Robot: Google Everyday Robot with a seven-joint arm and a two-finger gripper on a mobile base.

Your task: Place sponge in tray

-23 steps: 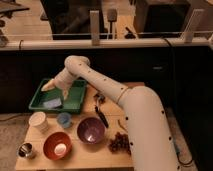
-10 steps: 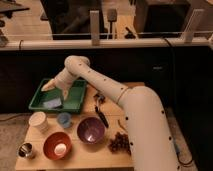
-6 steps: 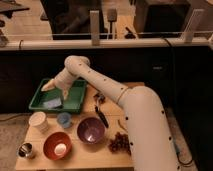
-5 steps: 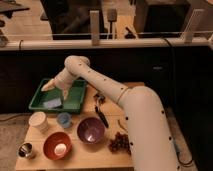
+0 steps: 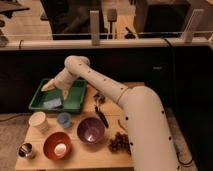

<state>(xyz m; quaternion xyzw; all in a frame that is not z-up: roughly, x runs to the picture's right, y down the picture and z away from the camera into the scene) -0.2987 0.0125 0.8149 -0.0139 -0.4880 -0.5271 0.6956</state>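
Note:
A green tray (image 5: 75, 103) stands at the back left of the wooden table. A pale blue sponge (image 5: 52, 103) lies flat in the tray, near its front left. My gripper (image 5: 56, 90) hangs over the tray just above and behind the sponge. Its two fingers are spread apart and hold nothing. One finger (image 5: 47, 85) points left and the other (image 5: 65, 93) points down. The white arm reaches in from the lower right and covers the right side of the table.
In front of the tray stand a white cup (image 5: 38, 121) and a small blue bowl (image 5: 63, 119). A purple bowl (image 5: 91, 131), an orange bowl (image 5: 57, 145), a metal cup (image 5: 26, 150), grapes (image 5: 119, 142) and a dark utensil (image 5: 101, 116) also sit on the table.

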